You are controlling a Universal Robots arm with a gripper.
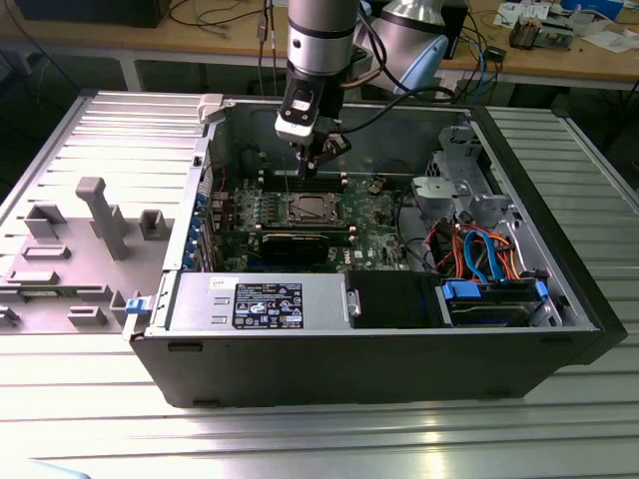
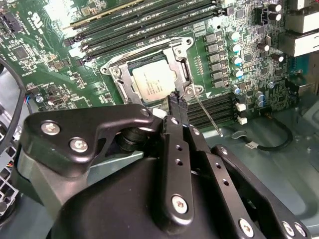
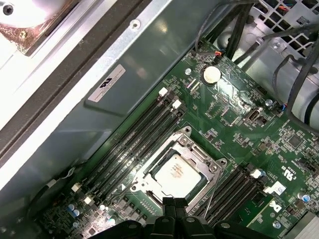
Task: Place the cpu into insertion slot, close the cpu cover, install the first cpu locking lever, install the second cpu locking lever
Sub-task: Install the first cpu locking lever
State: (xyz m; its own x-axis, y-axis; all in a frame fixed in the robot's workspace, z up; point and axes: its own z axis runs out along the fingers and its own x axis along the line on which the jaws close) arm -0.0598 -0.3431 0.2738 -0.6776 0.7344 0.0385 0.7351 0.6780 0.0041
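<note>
The cpu (image 2: 153, 82) lies flat in the insertion slot (image 1: 305, 210), silver face up, and hides the contact field. The cpu cover (image 2: 177, 63) is folded down around it, its frame (image 3: 192, 149) ringing the chip (image 3: 174, 174). One thin locking lever (image 2: 207, 115) juts from the socket corner across the memory slots; it is the same rod (image 3: 211, 197) in the first wrist view. My gripper (image 2: 178, 99) hangs just above the socket's edge beside that lever, fingers shut with nothing between them, as the exterior view (image 1: 318, 152) and first wrist view (image 3: 175, 201) also show.
The open computer case (image 1: 399, 384) lies on a ribbed metal table. Memory slots (image 2: 149, 27) flank the socket. A black graphics card (image 1: 300, 242), a power supply (image 1: 255, 299), a cable bundle (image 1: 479, 249) and a drive cage (image 1: 454, 180) crowd the case. Grey fixtures (image 1: 100, 215) stand at the exterior view's left.
</note>
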